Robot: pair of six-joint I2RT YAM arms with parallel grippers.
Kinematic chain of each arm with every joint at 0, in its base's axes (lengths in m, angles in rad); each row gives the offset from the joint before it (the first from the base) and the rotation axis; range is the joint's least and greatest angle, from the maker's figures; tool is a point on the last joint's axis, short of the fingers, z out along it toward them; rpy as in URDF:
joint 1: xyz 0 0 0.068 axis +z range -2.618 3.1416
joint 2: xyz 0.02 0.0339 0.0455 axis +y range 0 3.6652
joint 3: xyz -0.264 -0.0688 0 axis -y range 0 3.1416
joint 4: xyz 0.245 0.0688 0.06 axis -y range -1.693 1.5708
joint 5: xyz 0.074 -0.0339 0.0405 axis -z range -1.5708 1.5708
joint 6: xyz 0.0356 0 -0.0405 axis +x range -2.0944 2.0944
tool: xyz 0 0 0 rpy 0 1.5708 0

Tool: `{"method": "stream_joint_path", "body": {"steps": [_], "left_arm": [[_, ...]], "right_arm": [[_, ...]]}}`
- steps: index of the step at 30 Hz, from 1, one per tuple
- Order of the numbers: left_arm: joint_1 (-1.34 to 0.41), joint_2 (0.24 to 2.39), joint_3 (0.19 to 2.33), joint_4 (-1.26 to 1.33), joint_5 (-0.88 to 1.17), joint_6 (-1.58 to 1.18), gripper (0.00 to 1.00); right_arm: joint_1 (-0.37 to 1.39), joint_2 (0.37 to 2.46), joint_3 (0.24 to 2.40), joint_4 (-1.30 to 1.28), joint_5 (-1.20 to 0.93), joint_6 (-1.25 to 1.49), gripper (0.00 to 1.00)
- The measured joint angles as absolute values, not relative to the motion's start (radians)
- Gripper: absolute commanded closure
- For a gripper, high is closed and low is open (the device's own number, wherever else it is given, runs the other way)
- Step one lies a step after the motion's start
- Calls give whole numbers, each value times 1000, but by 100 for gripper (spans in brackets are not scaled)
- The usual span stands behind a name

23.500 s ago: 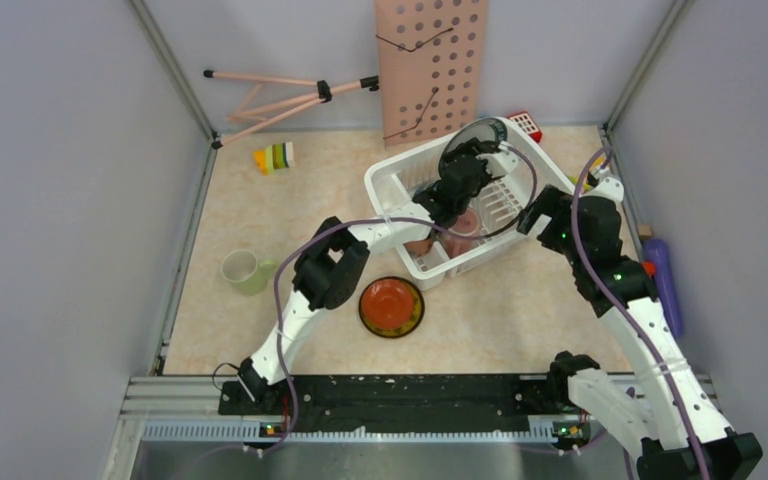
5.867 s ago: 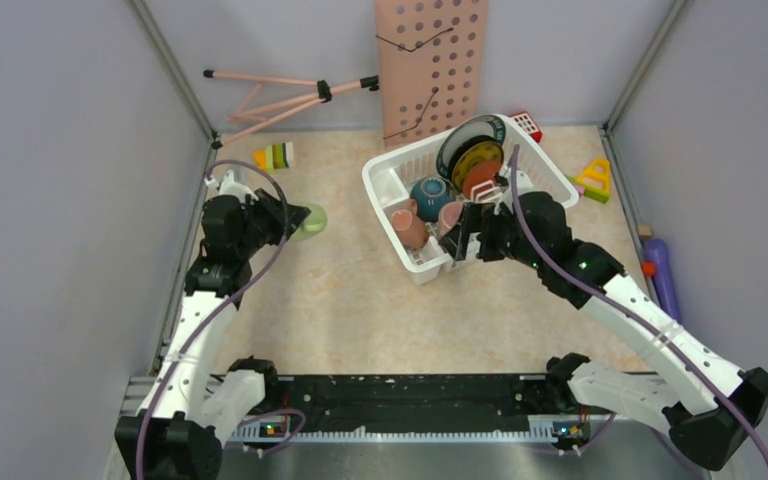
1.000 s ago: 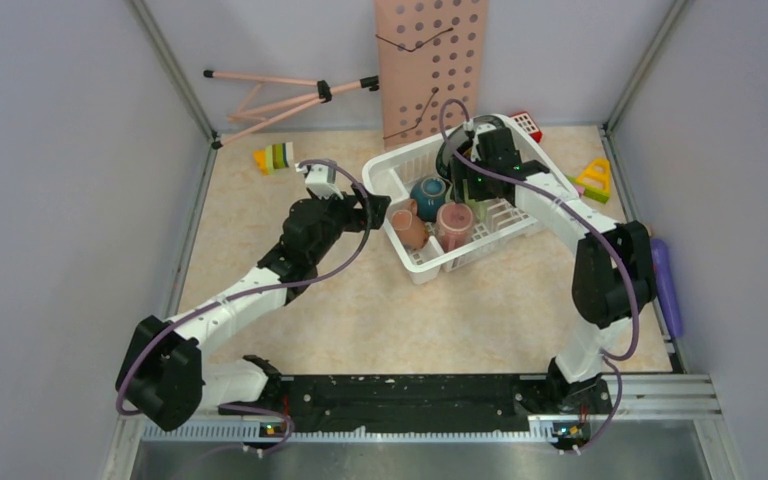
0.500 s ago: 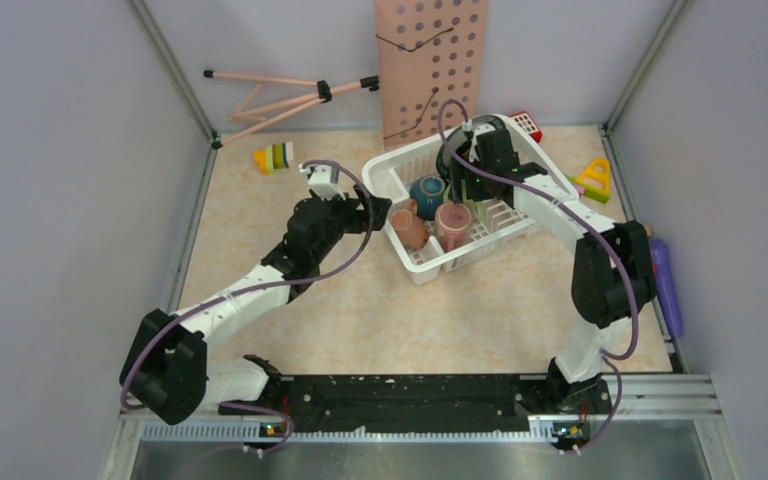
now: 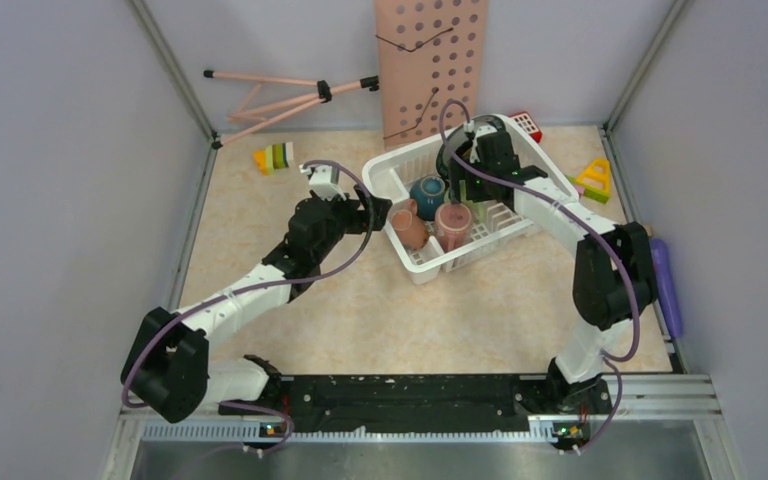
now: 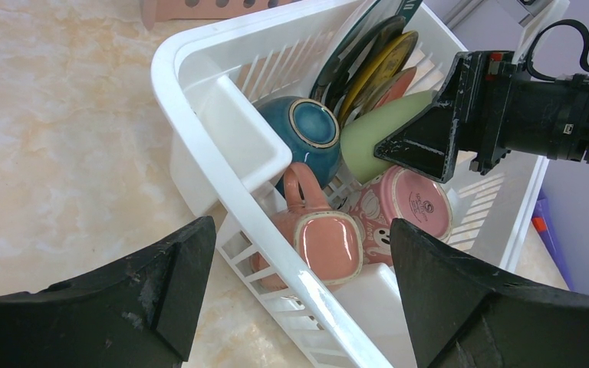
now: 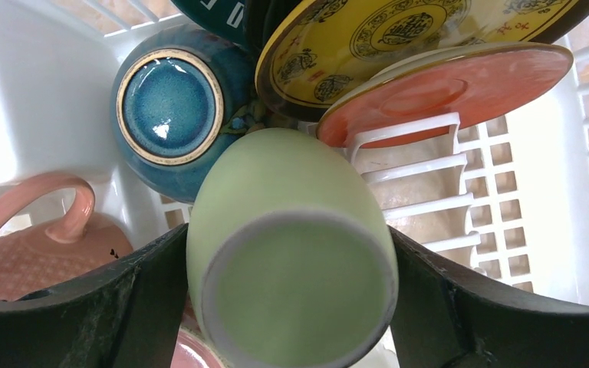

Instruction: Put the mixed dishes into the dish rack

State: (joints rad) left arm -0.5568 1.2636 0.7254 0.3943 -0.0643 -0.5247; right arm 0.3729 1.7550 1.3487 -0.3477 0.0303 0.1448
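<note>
Green mug: clamped by your right gripper over dish rack.
Left gripper: spread, empty.
Racked: three plates, one bowl, two cups.

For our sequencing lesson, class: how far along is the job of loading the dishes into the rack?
Done: the dark-rimmed plate, yellow plate, red plate, teal bowl and two pink cups sit in the dish rack. In hand: the right gripper holds the light green mug over them; the left gripper is open and empty. Left: set down and release the mug.
</note>
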Motion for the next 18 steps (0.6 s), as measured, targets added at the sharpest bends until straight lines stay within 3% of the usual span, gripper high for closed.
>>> {"method": "stream_joint_path", "body": {"steps": [9, 18], "left_arm": [[-556, 1264, 725, 395, -64, -525, 11], [-556, 1264, 725, 394, -65, -524, 11]], "right_arm": [[373, 1755, 1349, -352, 35, 154, 24], [373, 1755, 1366, -399, 73, 191, 18]]}}
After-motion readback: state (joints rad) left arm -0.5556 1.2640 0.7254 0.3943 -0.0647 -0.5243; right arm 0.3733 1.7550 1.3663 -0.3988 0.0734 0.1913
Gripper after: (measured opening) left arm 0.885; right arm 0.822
